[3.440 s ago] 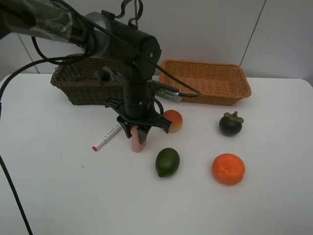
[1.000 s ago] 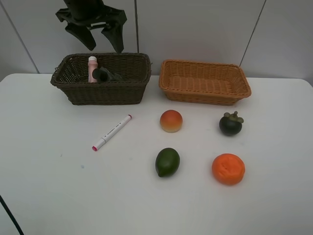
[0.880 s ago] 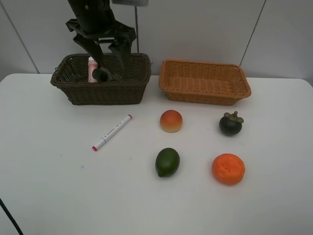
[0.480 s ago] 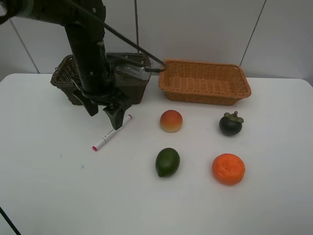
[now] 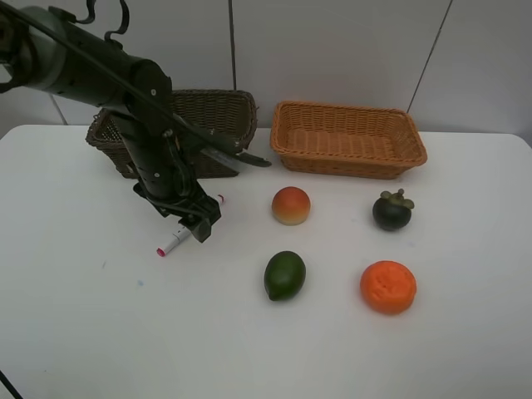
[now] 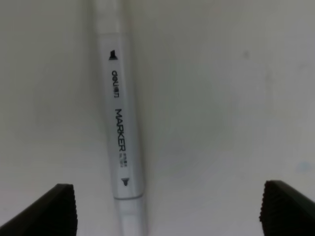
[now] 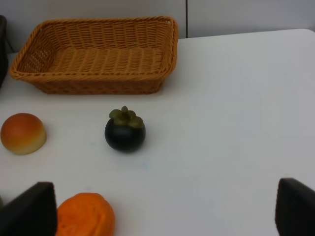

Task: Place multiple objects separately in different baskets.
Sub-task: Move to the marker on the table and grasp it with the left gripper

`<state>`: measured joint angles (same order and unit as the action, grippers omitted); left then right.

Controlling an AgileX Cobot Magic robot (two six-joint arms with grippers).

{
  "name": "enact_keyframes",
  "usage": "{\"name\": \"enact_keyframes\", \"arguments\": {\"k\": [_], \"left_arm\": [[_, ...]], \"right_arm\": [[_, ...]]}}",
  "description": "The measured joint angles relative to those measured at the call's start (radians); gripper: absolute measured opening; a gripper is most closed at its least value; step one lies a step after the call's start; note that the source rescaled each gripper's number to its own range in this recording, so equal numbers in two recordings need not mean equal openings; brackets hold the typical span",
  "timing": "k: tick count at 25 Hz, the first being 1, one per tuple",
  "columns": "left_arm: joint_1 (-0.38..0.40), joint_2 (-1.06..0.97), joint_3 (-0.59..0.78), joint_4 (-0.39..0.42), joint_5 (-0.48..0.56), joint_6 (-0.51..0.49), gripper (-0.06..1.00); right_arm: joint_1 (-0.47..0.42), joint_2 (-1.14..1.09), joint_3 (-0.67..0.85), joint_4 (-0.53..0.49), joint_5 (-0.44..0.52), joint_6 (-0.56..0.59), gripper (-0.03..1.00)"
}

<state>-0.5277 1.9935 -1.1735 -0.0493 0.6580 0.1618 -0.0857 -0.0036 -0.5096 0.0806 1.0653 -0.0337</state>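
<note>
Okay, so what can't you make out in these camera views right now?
Inside of the dark brown woven wicker basket: exterior high view, mostly blocked by the left arm; contents unseen.
White pink-tipped marker: left wrist view cuts off both ends; in the exterior high view the left end effector covers its middle.
Right end effector: only fingertip corners show in the right wrist view; absent from the exterior high view.

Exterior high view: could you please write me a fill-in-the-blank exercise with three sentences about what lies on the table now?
1. The left gripper stands open over the white ____.
2. The orange-tan basket is ____.
3. The mangosteen lies between the orange-tan basket and the ____.
Missing words: marker; empty; orange.
</note>
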Motion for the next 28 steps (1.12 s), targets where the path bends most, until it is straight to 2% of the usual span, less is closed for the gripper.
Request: {"name": "enact_keyframes", "arguments": {"k": [10,17,18,20,25,26,28], "left_arm": [[0.0,0.093,0.001,0.006,-0.079,0.005,0.9],[0.0,0.102,0.002,0.007,-0.092,0.005,0.89],[0.0,0.102,0.002,0.007,-0.092,0.002,0.85],[0.0,0.102,0.002,0.007,-0.092,-0.008,0.7],[0.0,0.102,0.002,0.007,-0.092,-0.021,0.1],[0.0,0.102,0.002,0.007,-0.092,-0.022,0.01],[0.0,0.102,0.002,0.008,-0.092,-0.023,0.0]], "right_arm": [[0.0,0.0,0.0,0.0,0.0,0.0,0.94],[0.0,0.0,0.0,0.0,0.0,0.0,0.94],[0.0,0.0,0.0,0.0,0.0,0.0,0.94],[0.0,0.0,0.0,0.0,0.0,0.0,0.94],[0.0,0.0,0.0,0.0,0.0,0.0,0.94],[0.0,0.0,0.0,0.0,0.0,0.0,0.94],[0.0,0.0,0.0,0.0,0.0,0.0,0.94]]}}
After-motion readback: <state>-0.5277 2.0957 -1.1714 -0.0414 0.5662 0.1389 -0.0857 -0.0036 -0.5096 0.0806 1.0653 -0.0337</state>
